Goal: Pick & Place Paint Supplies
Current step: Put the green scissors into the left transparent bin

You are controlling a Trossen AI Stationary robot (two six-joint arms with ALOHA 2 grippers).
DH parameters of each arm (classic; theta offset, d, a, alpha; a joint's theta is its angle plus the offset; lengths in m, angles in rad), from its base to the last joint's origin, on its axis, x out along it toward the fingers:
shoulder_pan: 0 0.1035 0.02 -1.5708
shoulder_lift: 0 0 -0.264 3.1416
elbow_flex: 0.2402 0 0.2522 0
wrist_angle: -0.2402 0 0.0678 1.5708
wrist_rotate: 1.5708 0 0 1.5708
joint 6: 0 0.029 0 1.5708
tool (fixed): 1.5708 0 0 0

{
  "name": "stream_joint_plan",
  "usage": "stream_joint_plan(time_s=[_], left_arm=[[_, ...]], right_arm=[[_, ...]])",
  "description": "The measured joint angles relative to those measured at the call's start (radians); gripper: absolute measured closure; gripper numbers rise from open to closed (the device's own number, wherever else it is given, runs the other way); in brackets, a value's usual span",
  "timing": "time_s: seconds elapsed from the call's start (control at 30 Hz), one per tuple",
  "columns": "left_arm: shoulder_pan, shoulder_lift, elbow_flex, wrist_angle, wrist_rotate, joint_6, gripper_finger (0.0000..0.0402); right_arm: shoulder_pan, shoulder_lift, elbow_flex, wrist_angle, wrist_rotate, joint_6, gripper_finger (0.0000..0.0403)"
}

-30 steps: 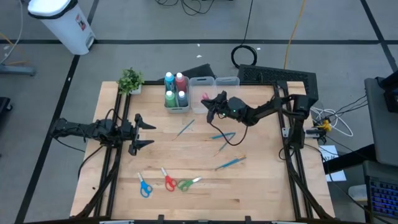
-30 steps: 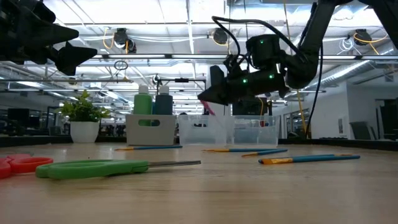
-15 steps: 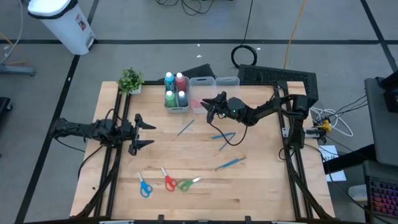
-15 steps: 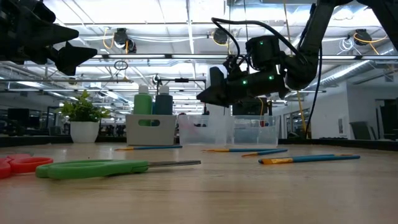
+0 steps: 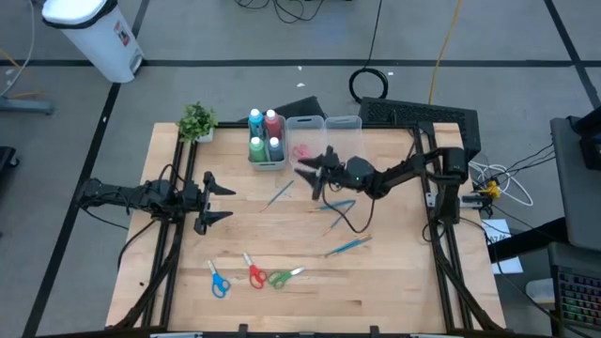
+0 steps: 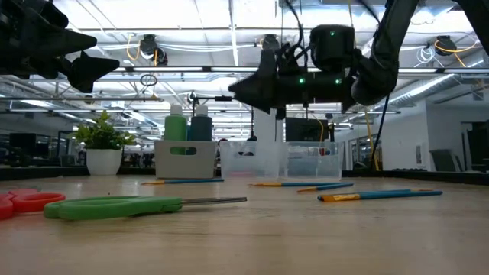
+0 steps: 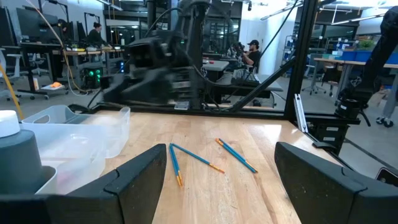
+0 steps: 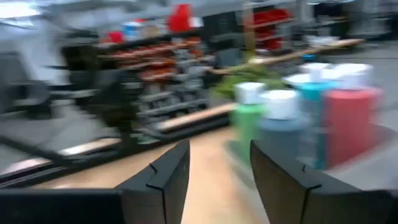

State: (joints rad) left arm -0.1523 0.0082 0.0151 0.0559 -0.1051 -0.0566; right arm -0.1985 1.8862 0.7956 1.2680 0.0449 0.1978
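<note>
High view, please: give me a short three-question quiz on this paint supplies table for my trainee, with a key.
1. True or false: the green scissors lie inside a bin.
2. Counting from the potted plant, which clear bin holds the paint bottles: A first, B second, C third?
3. Fill the gap: the left pincer hovers open at the left, and the right pincer, also open, holds ___.

Key: 1 false, they lie on the bare wood. 2 A, the first bin. 3 nothing.
</note>
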Motion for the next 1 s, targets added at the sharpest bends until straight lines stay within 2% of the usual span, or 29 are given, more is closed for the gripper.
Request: stream_joint_plan(time_s=[0.3, 0.43, 0.6, 0.67, 0.73, 0.87, 1.0], left_arm=[[0.0, 0.0, 0.0, 0.0, 0.0, 0.0, 0.0094], [0.0, 0.0, 0.0, 0.0, 0.0, 0.0, 0.0094], [0.0, 0.0, 0.0, 0.0, 0.0, 0.0, 0.0094], [0.0, 0.0, 0.0, 0.0, 0.0, 0.0, 0.0094], [0.0, 0.0, 0.0, 0.0, 0.0, 0.0, 0.0094], [0.0, 0.0, 0.0, 0.0, 0.0, 0.0, 0.0094], [0.0, 0.0, 0.0, -0.002, 0.0, 0.0, 0.0094]], right_arm=[[0.202, 0.0, 0.001, -0.021, -0.103, -0.011, 0.0209], [0.32, 0.0, 0.07, -0.261, -0.103, -0.069, 0.0191], [0.44, 0.011, 0.302, -0.851, -0.098, -0.198, 0.0171], [0.47, 0.04, 0.385, -1.03, -0.097, -0.236, 0.0169], [0.49, 0.075, 0.431, -1.112, -0.099, -0.241, 0.017], [0.511, 0.126, 0.453, -1.113, -0.107, -0.242, 0.0182], [0.486, 0.159, 0.452, -1.122, -0.181, -0.177, 0.0195]])
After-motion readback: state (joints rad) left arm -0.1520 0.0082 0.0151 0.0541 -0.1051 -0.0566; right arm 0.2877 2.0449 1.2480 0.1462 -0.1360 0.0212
